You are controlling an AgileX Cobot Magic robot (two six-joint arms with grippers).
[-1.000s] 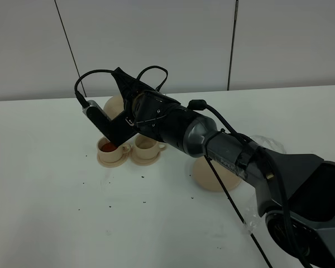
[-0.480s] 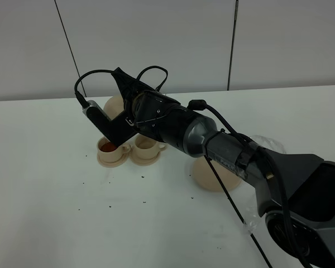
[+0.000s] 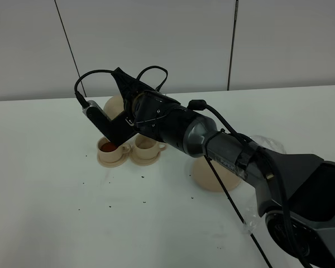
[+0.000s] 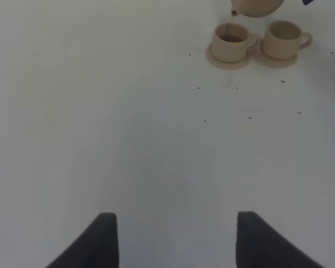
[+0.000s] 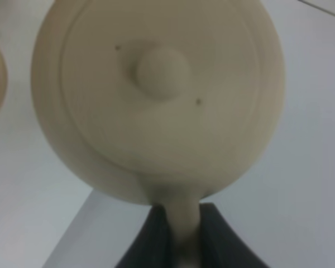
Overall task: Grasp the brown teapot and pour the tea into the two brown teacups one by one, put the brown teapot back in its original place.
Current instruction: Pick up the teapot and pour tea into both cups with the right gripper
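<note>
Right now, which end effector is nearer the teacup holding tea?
Right. The right end effector holds the brown teapot just above that teacup; the left end effector hangs open, well back across the table from it.

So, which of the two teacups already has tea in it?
The left teacup in the high view, below the spout of the brown teapot: it holds reddish-brown liquid. The right teacup beside it shows only a pale beige inside.

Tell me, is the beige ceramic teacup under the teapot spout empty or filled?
Filled, at least partly: reddish-brown liquid shows inside this beige ceramic teacup.
</note>
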